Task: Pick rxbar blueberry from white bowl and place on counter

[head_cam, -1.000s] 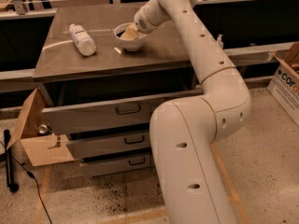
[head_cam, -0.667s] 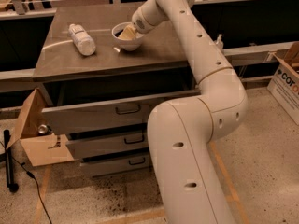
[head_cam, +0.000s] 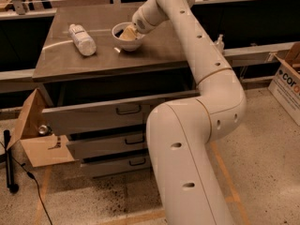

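The white bowl stands at the back middle of the grey-brown counter. My gripper reaches down into the bowl from the right, its tip inside the rim. The rxbar blueberry shows inside the bowl, between the gripper's fingers. A small glint of light shows on the counter just left of the bowl's foot.
A white plastic bottle lies on its side on the counter's left part. The top drawer is pulled slightly out. An open cardboard box sits on the floor at the left, another box at the right.
My gripper has moved a little left. The bowl has shifted slightly left; the bottle has stayed where it was.
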Available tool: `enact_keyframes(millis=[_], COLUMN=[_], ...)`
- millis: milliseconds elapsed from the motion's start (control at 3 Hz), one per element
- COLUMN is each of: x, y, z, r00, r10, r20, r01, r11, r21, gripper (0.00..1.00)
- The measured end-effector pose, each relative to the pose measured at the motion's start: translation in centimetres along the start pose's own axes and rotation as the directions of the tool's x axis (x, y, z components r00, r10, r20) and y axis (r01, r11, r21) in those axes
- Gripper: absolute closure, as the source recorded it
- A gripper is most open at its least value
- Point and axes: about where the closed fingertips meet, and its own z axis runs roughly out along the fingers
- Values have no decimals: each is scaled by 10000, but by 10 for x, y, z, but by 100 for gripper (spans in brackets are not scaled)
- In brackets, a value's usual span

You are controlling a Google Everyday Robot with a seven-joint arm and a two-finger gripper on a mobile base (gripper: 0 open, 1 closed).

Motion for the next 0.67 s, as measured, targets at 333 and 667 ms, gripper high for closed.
enact_keyframes(millis=[333,667], x=[-22,-50], y=[7,4], z=[12,5], r00=[9980,9896], r10=[-437,-970], r20=[465,1060], r01=[438,930], r11=[9990,9948], r21=[-16,414], gripper=[67,90])
